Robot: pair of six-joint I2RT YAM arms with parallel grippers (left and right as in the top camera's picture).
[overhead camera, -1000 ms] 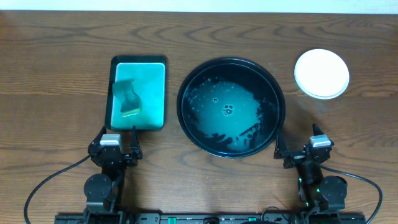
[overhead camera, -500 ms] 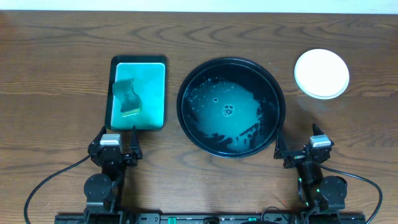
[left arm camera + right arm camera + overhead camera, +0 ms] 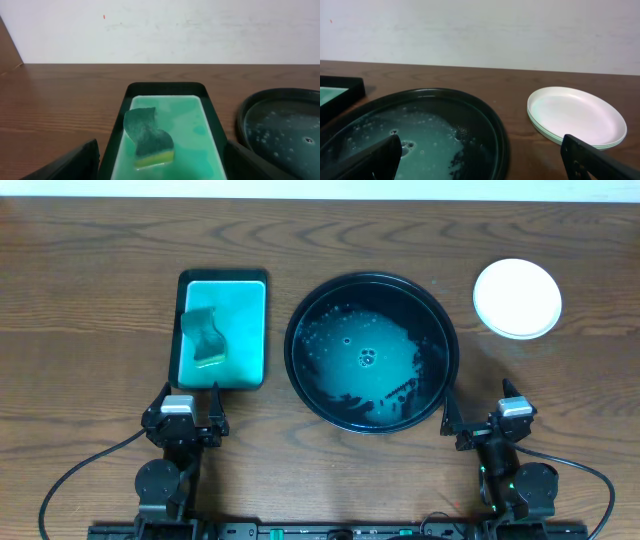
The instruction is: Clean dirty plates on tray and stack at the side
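1. the left gripper (image 3: 190,395) sat at the near edge of the wooden table (image 3: 100,280), just short of the green dish (image 3: 245,330). its fingers (image 3: 70,162) were spread wide apart and held nothing.
2. the right gripper (image 3: 477,405) sat at the same near edge, just beside the near right rim of the tray (image 3: 330,395). its fingers (image 3: 365,160) were also well apart and empty.
3. the tray lay in the middle of the table, between the green dish on the left and the plates (image 3: 517,298) on the right. its black surface carried a teal-tinted film of water with bubbles and dark specks.
4. the plates stood in one pile on the table at the far right, apart from the tray. a white plate lay on top, its face looking clean, and the right wrist view showed pale green rims under it.
5. a sponge (image 3: 205,335) lay in the dish toward its left side, bent, dark green above and yellow below, on a shallow teal layer.
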